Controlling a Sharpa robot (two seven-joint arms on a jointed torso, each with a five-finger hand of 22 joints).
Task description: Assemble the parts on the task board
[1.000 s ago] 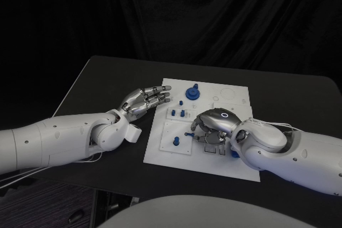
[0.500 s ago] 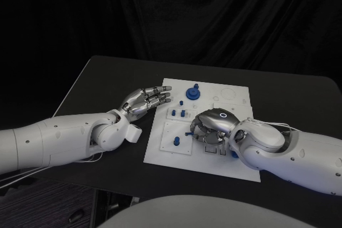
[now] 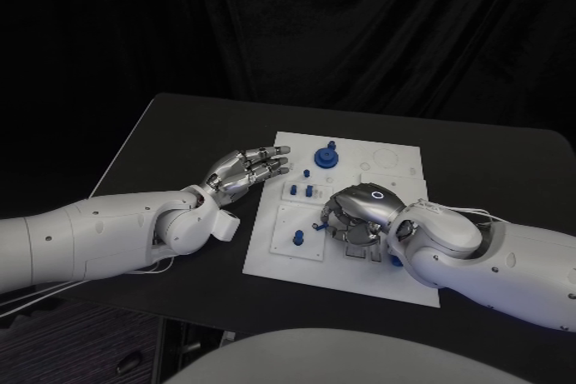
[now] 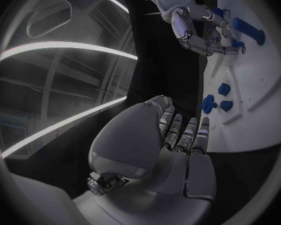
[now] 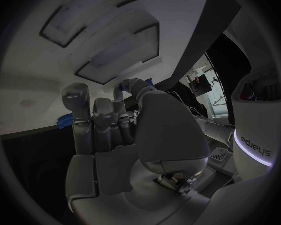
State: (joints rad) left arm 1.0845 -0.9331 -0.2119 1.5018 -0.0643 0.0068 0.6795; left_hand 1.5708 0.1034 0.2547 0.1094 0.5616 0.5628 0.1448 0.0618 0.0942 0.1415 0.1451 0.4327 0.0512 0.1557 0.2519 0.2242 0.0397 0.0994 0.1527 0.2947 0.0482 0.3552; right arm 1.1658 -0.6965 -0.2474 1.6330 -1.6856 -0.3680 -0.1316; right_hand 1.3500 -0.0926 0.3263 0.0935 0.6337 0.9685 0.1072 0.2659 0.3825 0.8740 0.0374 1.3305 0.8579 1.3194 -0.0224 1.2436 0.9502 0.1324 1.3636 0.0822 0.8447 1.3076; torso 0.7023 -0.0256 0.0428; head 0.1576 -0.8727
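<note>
A: Anything moved? Right hand (image 3: pixel 358 211) has crept slightly toward the board's near-left, fingers curled down over a small blue part (image 3: pixel 318 226).
B: Task board (image 3: pixel 396 174) mid-table. Left hand (image 3: pixel 244 169) flat, fingers apart, empty, at its left edge.

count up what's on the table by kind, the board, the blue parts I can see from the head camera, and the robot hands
Task board: 1
Blue parts in plain sight in the head view: 8, namely the large round one, four small ones, one on the near panel, one at the right hand's fingertips and one by the right wrist; any others under the right hand are hidden.
Hands: 2, left hand and right hand.
Total: 11
</note>
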